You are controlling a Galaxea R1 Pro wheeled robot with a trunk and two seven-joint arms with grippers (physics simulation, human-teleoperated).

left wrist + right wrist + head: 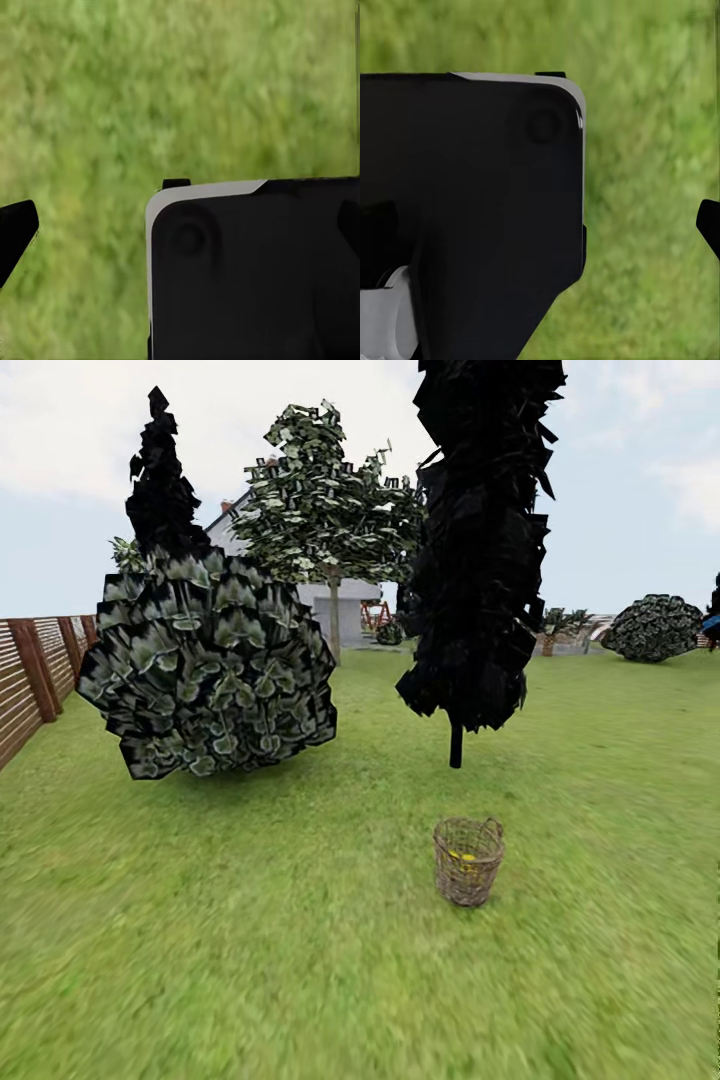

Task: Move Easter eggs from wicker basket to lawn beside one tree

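The wicker basket (468,860) stands upright on the lawn (250,960), a few steps ahead and slightly right of centre. Yellow of the Easter eggs (462,856) shows through its open weave; I cannot tell how many there are. The tree (334,615) with the pale grey trunk stands far back, near a house. In the left wrist view my left gripper (180,232) hangs open over grass, one dark fingertip (15,236) at the picture's edge. My right gripper (544,225) is likewise open over grass, with a fingertip (709,227) at the edge. Both hold nothing.
A dark tree with a thin black trunk (456,745) stands just behind the basket. A big round bush (205,660) sits at left, a brown slat fence (30,680) along the far left. Another bush (653,628) lies far right. The robot's black base (255,277) shows below the wrists.
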